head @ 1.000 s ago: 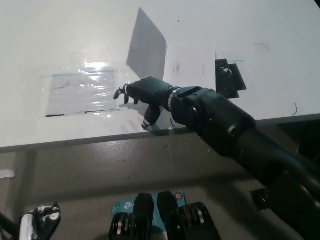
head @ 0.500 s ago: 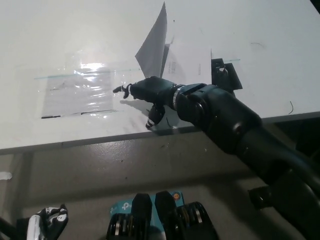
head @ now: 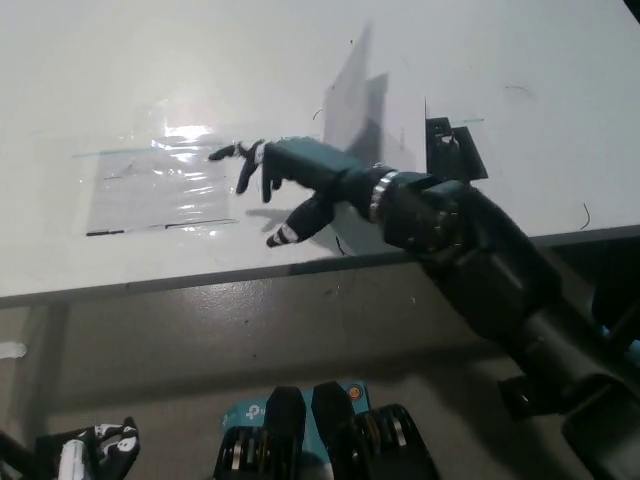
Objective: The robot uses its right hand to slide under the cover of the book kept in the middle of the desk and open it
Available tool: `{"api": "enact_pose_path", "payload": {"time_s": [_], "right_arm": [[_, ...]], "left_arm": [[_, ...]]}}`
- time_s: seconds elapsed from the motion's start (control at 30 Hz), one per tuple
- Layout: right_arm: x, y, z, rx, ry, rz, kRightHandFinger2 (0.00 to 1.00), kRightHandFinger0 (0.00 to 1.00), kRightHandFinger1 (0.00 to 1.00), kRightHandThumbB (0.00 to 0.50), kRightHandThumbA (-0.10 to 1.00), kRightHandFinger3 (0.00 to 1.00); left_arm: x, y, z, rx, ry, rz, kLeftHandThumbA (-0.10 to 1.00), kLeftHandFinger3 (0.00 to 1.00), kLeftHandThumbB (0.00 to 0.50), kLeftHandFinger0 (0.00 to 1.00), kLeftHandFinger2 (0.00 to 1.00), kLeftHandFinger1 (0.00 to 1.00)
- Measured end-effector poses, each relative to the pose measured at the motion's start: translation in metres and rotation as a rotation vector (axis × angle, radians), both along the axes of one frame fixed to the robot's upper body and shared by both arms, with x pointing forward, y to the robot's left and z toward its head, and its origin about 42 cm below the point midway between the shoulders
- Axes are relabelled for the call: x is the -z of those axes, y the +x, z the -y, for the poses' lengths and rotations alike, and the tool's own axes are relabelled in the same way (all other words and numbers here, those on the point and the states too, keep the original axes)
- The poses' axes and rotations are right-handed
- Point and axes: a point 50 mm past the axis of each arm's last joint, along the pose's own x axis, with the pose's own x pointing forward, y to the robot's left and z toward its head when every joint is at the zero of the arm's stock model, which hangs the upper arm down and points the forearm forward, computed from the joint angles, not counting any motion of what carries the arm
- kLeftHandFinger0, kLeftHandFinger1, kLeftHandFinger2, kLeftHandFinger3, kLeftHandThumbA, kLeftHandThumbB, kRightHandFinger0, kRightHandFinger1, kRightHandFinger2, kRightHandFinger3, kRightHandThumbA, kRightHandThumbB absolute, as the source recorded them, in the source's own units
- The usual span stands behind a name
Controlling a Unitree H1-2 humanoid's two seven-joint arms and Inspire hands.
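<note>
A: Where's the thin white-covered book (head: 385,125)?
B: Mid-desk, at 12 o'clock of the black right hand (head: 290,180). White cover (head: 345,100) stands near edge-on, tilted up. Inner page carries small print, too small to read.
A: Any labels?
B: None legible. Black flat bracket-like piece (head: 452,150) sits touching the book at its 3 o'clock.
A: Change from half a second ago?
B: Cover swung further over; it reads narrower now. The hand has moved toward 9 o'clock and spread.
A: Hand state?
B: Released, fingers splayed, holding nothing, over the white desk (head: 120,70). Tips reach the clear plastic sheet (head: 160,180) at 9 o'clock.
A: Edges, room?
B: Desk's near edge runs just below the hand at 6 o'clock. Bare surface at 12 and 10 o'clock.
A: Other hand?
B: White left hand (head: 95,450) rests at lower left, mostly cropped; can't tell its state.
</note>
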Motion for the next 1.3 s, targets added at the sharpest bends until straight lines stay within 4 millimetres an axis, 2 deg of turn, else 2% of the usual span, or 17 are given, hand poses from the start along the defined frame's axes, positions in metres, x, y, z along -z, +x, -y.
{"api": "enact_pose_path", "payload": {"time_s": [0.03, 0.13, 0.17, 0.2, 0.3, 0.43, 0.47, 0.53, 0.63, 0.73, 0.8, 0.83, 0.87, 0.9, 1.0, 1.17, 1.3], "right_arm": [[-0.006, -0.002, 0.007, 0.010, 0.043, 0.005, 0.59, 0.59, 0.52, 0.266, 1.00, 0.83], [-0.023, -0.006, 0.025, 0.033, 0.143, 0.017, 0.62, 0.60, 0.55, 0.243, 1.00, 0.84], [-0.029, -0.006, 0.033, 0.043, 0.169, 0.021, 0.64, 0.67, 0.58, 0.206, 1.00, 0.86], [-0.032, -0.007, 0.037, 0.052, 0.189, 0.018, 0.66, 0.62, 0.59, 0.165, 1.00, 0.83], [-0.047, -0.017, 0.057, 0.076, 0.280, 0.033, 0.67, 0.53, 0.58, 0.135, 1.00, 0.86], [-0.055, -0.031, 0.092, 0.133, 0.395, 0.037, 0.65, 0.57, 0.62, 0.166, 1.00, 0.85], [-0.055, -0.033, 0.099, 0.148, 0.416, 0.035, 0.66, 0.56, 0.61, 0.141, 1.00, 0.85], [-0.053, -0.038, 0.119, 0.189, 0.465, 0.024, 0.66, 0.53, 0.60, 0.157, 1.00, 0.86], [-0.048, -0.041, 0.141, 0.236, 0.525, -0.002, 0.64, 0.51, 0.61, 0.224, 1.00, 0.84], [-0.026, -0.049, 0.174, 0.327, 0.633, -0.070, 0.65, 0.51, 0.61, 0.195, 1.00, 0.89], [-0.010, -0.054, 0.190, 0.369, 0.695, -0.115, 0.61, 0.46, 0.58, 0.237, 1.00, 0.87], [-0.002, -0.057, 0.197, 0.392, 0.732, -0.136, 0.59, 0.45, 0.56, 0.209, 1.00, 0.86], [0.006, -0.060, 0.204, 0.415, 0.767, -0.156, 0.59, 0.47, 0.57, 0.240, 1.00, 0.85], [0.014, -0.063, 0.210, 0.438, 0.809, -0.179, 0.60, 0.48, 0.58, 0.216, 1.00, 0.85], [0.040, -0.075, 0.223, 0.510, 0.932, -0.232, 0.58, 0.44, 0.54, 0.203, 1.00, 0.83], [0.084, -0.098, 0.239, 0.623, 1.121, -0.319, 0.61, 0.45, 0.56, 0.179, 1.00, 0.89], [0.114, -0.120, 0.253, 0.718, 1.240, -0.365, 0.59, 0.42, 0.52, 0.213, 1.00, 0.89]], "left_arm": [[0.000, 0.000, 0.000, -0.001, -0.001, 0.000, 0.68, 0.72, 0.000, 0.64, 0.66, 0.62], [0.002, -0.003, 0.000, -0.004, -0.004, -0.003, 0.68, 0.72, 0.000, 0.66, 0.66, 0.63], [0.002, -0.005, 0.000, -0.005, -0.006, -0.006, 0.68, 0.73, 0.000, 0.68, 0.67, 0.62], [0.003, -0.006, 0.000, -0.006, -0.008, -0.007, 0.68, 0.74, 0.000, 0.69, 0.67, 0.63], [0.005, -0.008, 0.001, -0.011, -0.015, -0.010, 0.68, 0.72, 0.000, 0.66, 0.66, 0.61], [0.009, -0.010, 0.001, -0.014, -0.019, -0.016, 0.69, 0.71, 0.000, 0.67, 0.67, 0.62], [0.009, -0.011, 0.001, -0.015, -0.021, -0.017, 0.69, 0.72, 0.000, 0.67, 0.67, 0.62], [0.010, -0.013, 0.001, -0.021, -0.027, -0.018, 0.69, 0.71, 0.004, 0.67, 0.67, 0.61], [0.012, -0.014, 0.001, -0.028, -0.033, -0.017, 0.67, 0.68, 0.017, 0.67, 0.64, 0.61], [0.013, -0.016, 0.003, -0.046, -0.054, -0.013, 0.66, 0.72, 0.004, 0.70, 0.66, 0.63], [0.014, -0.017, 0.003, -0.054, -0.063, -0.013, 0.67, 0.71, 0.000, 0.67, 0.64, 0.61], [0.014, -0.018, 0.003, -0.057, -0.066, -0.013, 0.67, 0.71, 0.000, 0.67, 0.64, 0.60], [0.014, -0.018, 0.003, -0.059, -0.069, -0.013, 0.68, 0.71, 0.000, 0.66, 0.64, 0.60], [0.014, -0.019, 0.003, -0.061, -0.070, -0.014, 0.67, 0.69, 0.000, 0.65, 0.62, 0.59], [0.015, -0.021, 0.003, -0.064, -0.073, -0.017, 0.66, 0.68, 0.000, 0.66, 0.62, 0.60], [0.016, -0.023, 0.003, -0.073, -0.081, -0.018, 0.66, 0.68, 0.000, 0.64, 0.62, 0.59], [0.017, -0.026, 0.002, -0.079, -0.087, -0.020, 0.67, 0.70, 0.000, 0.64, 0.62, 0.58]]}}
